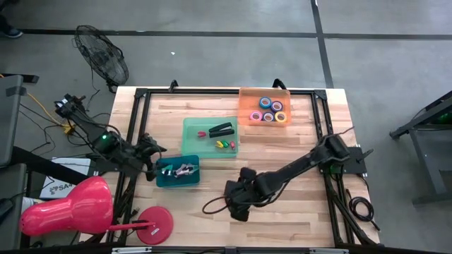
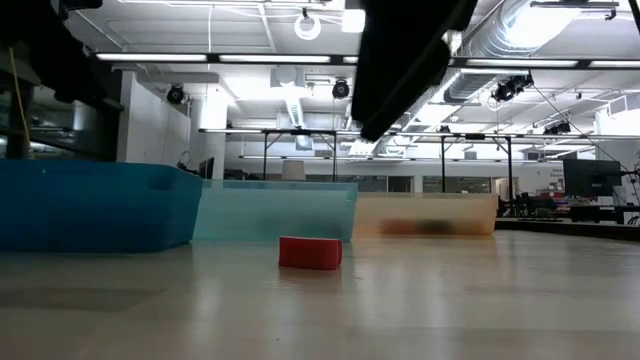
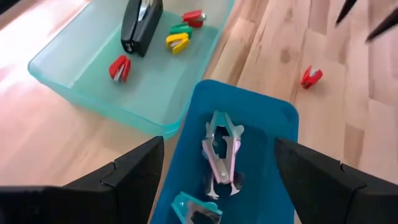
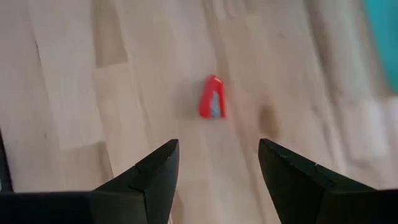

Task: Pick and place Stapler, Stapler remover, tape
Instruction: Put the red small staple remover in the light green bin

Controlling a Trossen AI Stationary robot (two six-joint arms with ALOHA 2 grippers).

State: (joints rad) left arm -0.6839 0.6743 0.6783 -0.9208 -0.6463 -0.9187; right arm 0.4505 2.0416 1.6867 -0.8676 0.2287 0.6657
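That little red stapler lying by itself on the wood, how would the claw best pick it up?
From straight above, pinching its two long sides. The small red stapler lies flat and alone on the bare table, narrow across and longer end to end, so open fingers can straddle its width. The right gripper hangs open over it, roughly lined up.

Tape rolls in rear bin

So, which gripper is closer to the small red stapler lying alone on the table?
The right. The right gripper hovers open just over the small red stapler; the left gripper is over the dark teal bin, farther away.
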